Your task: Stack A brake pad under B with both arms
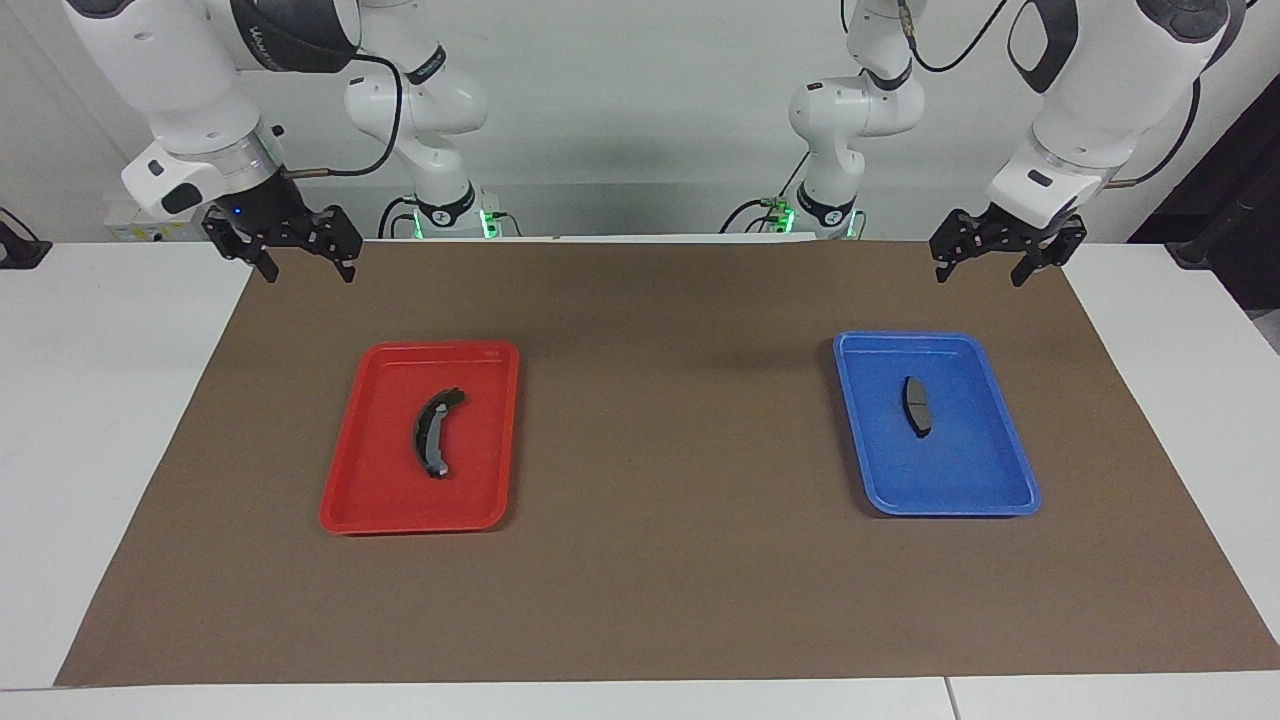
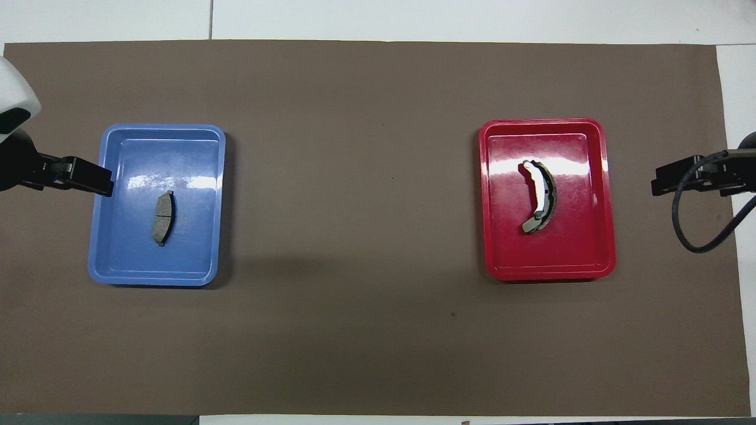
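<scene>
short grey pad a (image 1: 917, 406) in blue tray (image 1: 1010, 470), at 7 o'clock below raised left gripper (image 1: 992, 262), fingers apart. crescent pad b (image 1: 434, 432) in red tray (image 1: 345, 495), at 5 o'clock below right gripper (image 1: 306, 258), also spread.

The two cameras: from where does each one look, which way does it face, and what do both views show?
Facing view: high across the table, looking at the robots; both arms show in part, the left gripper and right gripper open, raised over the brown mat, waiting.
Overhead view: high above the robots' end, looking steeply down and forward; only the gripper ends show at the side edges.
Shared: the short pad in the blue tray, the curved pad in the red tray, mirrored half a turn.
</scene>
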